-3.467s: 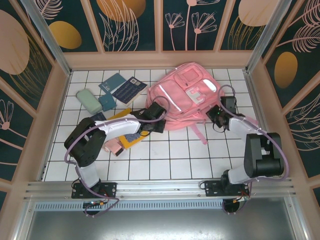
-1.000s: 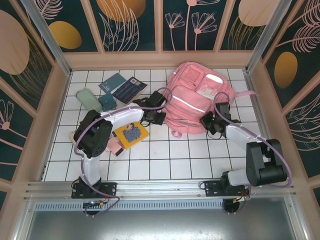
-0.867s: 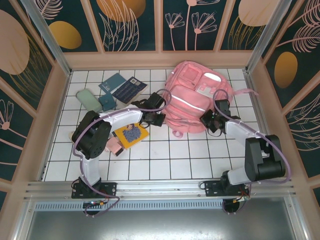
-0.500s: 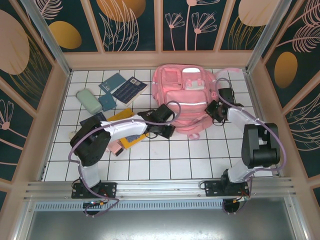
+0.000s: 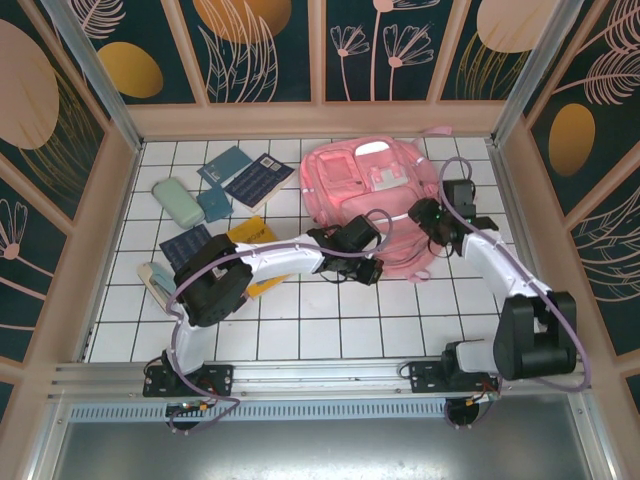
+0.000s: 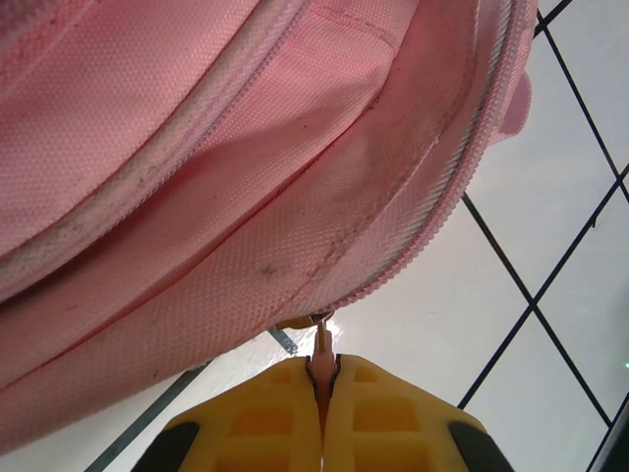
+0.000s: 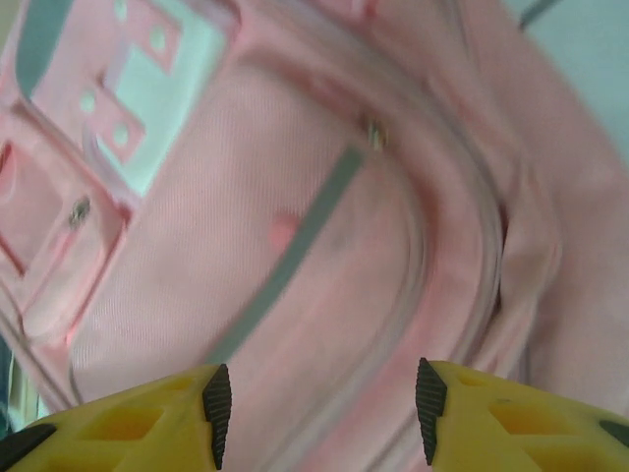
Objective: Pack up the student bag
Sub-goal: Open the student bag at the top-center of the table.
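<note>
We see the bag (image 5: 372, 178) lying at the upper centre of the white-tiled counter (image 5: 330, 315), ringed by dark floral wall panels (image 5: 265, 50). Our left pincer (image 6: 322, 379) pinches its zip pull (image 6: 321, 339) at the bag's lower edge; our right pincer (image 7: 320, 393) stands spread over its front.

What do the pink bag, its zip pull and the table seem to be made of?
The student bag looks like matte woven synthetic fabric: weave grain, stitched seams. The zip pull looks metallic, with a dull glint. The table looks like smooth white tile or printed board, dark-lined; unclear which.
</note>
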Motion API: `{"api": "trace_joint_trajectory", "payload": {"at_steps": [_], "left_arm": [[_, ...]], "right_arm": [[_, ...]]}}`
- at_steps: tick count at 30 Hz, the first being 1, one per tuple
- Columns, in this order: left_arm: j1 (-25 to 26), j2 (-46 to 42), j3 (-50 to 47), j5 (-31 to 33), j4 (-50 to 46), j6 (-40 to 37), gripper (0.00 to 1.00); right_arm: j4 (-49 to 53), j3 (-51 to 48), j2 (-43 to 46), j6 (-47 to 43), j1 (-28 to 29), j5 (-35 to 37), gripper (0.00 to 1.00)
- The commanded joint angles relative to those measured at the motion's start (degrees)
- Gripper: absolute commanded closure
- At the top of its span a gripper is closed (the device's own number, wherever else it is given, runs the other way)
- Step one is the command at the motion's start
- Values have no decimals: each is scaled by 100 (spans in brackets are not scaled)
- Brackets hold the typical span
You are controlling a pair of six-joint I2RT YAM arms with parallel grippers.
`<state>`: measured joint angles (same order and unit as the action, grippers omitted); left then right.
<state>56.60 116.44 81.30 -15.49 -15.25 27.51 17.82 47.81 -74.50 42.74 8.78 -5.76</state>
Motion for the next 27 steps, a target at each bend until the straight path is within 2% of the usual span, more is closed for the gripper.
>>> {"api": "trace_joint_trajectory", "payload": {"at_steps": [1, 4, 8, 14, 19, 23, 25, 27], "left_arm": [[18, 126, 212, -165, 40, 18, 100], [18, 154, 221, -157, 14, -8, 100], [18, 149, 179, -126, -12, -17, 100], [17, 111, 140, -61, -31, -9, 100], [18, 123, 143, -56, -31, 0, 100], [13, 142, 192, 26, -88, -24, 100], [17, 129, 183, 24, -83, -35, 100], [18, 131, 178, 16, -92, -35, 100]], "right_arm": [[371, -571, 413, 847, 468, -101, 45], [363, -931, 723, 1414, 918, -67, 46], [221, -1265, 896, 1983, 1247, -48, 45], [-268, -1593, 634, 2334, 1307, -337, 43], [-89, -1594, 651, 2502, 1382, -125, 37], [-219, -1806, 603, 2804, 1420, -279, 35], [-512, -1932, 547, 2836, 1416, -368, 37], [-780, -1971, 426, 2816, 1388, -361, 48]]}}
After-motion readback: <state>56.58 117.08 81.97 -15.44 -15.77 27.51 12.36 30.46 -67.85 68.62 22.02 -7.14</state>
